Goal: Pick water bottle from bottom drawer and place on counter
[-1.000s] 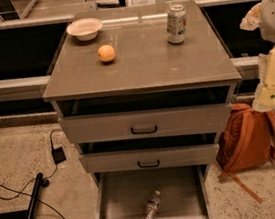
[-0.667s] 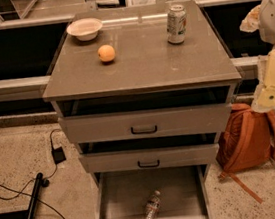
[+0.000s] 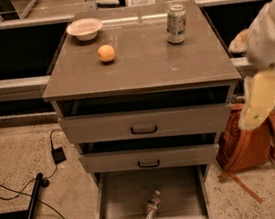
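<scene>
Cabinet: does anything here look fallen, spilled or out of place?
Only the bottle: it lies on its side, slanted, in the open bottom drawer. The can stands upright on the counter; nothing is spilled. The gripper hangs right of the cabinet.

Water bottle [image 3: 150,211] lies in open bottom drawer [image 3: 180,186]; gripper [image 3: 259,101] at right.

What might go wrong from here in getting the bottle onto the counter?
The tool hangs right of the counter, far from the water bottle, which lies on its side in the bottom drawer; it may roll when grasped. The two upper drawers stand ajar above it, so the arm might clip them. On the counter, the soda can and orange could get knocked.
</scene>
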